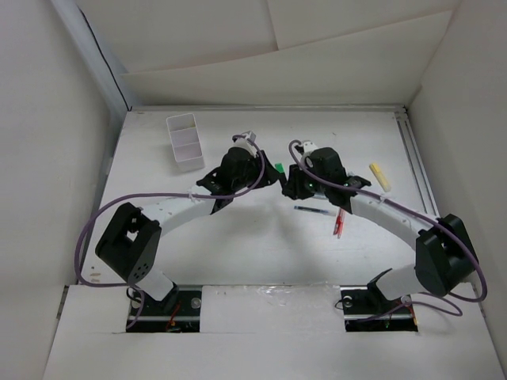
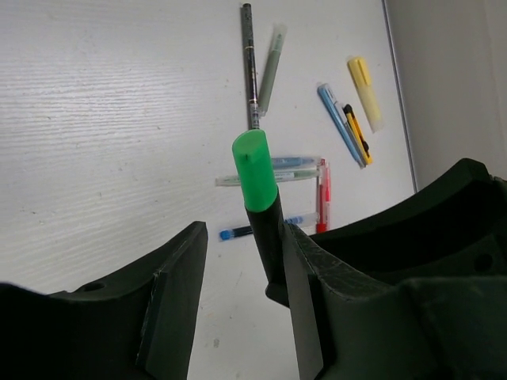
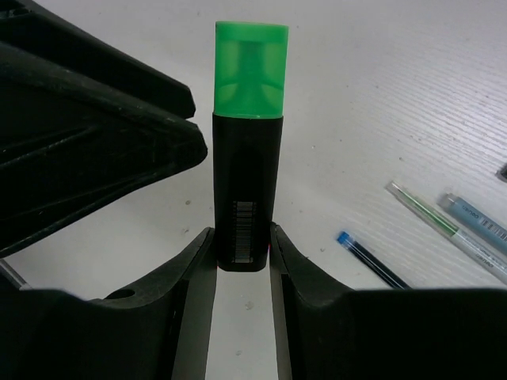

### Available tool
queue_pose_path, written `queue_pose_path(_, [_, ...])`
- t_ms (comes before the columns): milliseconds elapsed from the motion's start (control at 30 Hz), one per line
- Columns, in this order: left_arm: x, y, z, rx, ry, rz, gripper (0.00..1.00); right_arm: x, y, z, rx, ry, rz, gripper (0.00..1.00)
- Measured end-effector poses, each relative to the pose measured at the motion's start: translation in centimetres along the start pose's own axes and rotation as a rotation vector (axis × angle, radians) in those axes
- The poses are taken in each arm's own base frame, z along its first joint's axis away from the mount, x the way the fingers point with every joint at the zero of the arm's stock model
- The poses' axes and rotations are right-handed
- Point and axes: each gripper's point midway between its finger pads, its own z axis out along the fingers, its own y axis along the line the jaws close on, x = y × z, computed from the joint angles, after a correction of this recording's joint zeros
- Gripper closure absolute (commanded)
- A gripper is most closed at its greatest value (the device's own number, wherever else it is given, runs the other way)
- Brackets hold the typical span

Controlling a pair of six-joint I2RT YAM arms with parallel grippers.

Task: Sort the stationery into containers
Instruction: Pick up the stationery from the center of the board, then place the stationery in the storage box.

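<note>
Highlighter (image 3: 245,158), black body w/ green cap, sits between the two arms, approx. mid-table in top cam, where the green cap and part of the black body show between the gripper heads.

Right gripper (image 3: 242,244): jaws narrow, clamped on the lower black body. Both fingers are in contact and the cap end points away from its wrist cam.

Left gripper (image 2: 244,241): jaws apart, not clamping. I see the item lying against the inner face of the finger on the right of that view. The opposite finger stands clear of it w/ a visible gap.

Container: white 3-compartment box (image 1: 172,144) sits far-left on table (image 1: 261,253), well apart from both grippers.

Remaining stationery lies on the table's right half.
- Top cam: yellow highlighter (image 1: 380,176) is far right, and red pen (image 1: 339,223) is partly under the right arm.
- Left wrist cam: long dark pen (image 2: 248,63) lies beside grey-green pen (image 2: 271,67).
- Left wrist cam: blue pen (image 2: 333,111) lies just beside yellow/black cutter (image 2: 358,133).
- Left wrist cam: blue-tipped pen (image 2: 238,233) is partly hidden behind the held item.
</note>
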Motion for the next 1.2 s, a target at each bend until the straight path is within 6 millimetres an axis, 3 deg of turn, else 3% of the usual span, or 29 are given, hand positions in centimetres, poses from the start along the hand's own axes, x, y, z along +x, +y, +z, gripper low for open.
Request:
queue_pose_path(367, [-2.0,0.4,0.4,-0.047,-0.066,0.023,0.64,0.5,2.1,0.1,-0.057,0.012,-0.029,1.0])
queue_pose_path(633, [-2.3,1.5,1.7,-0.088,-0.069,0.03,0.8,0.6,2.9,0.2,-0.075,0.014,-0.04,1.0])
queue_pose_path(767, [-2.4,1.4,1.8,-0.085,-0.072,0.029,0.99,0.8,2.9,0.4,-0.073,0.021,-0.041,1.0])
queue_pose_path(900, [-2.4,1.4,1.8,-0.086,-0.071,0.027,1.0,0.8,2.9,0.4,-0.071,0.021,-0.041,0.99])
queue_pose_path(967, [-2.4,1.4,1.8,-0.087,-0.072,0.025,1.0,0.8,2.9,0.4,-0.07,0.02,-0.042,0.96])
queue_pose_path(1133, [-2.6,1.3,1.7,-0.088,-0.079,0.023,1.0,0.8,2.9,0.4,-0.071,0.019,-0.042,0.64])
queue_pose_path(1200, [-2.8,1.3,1.5,-0.093,-0.085,0.022,1.0,0.6,3.0,0.4,-0.076,0.016,-0.046,0.6])
